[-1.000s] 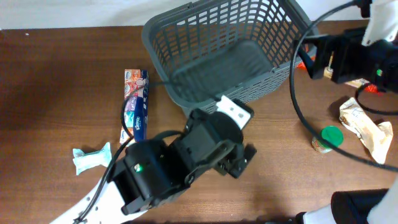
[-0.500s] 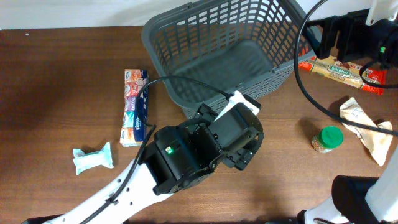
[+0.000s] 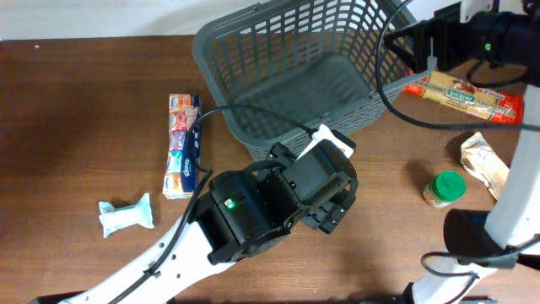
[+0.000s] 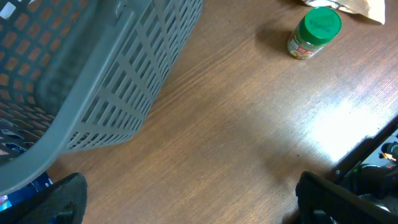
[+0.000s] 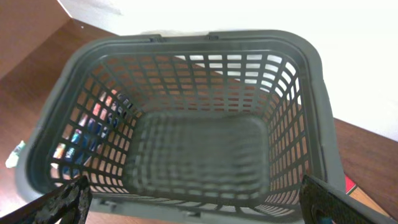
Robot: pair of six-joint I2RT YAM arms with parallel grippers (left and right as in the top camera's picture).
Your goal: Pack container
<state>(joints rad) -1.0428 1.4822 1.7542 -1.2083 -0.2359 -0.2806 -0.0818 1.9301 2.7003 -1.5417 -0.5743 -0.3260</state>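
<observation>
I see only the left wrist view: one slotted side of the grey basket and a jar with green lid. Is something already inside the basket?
Observer: No. The right wrist view looks into the container, and its bottom is bare.
Operator: What lies beyond it, opposite the jar?
Observer: Overhead shows a long colourful pack lying on the table beside the container.
Operator: And the right gripper?
Observer: The right gripper is open, nothing between its fingers.
</observation>
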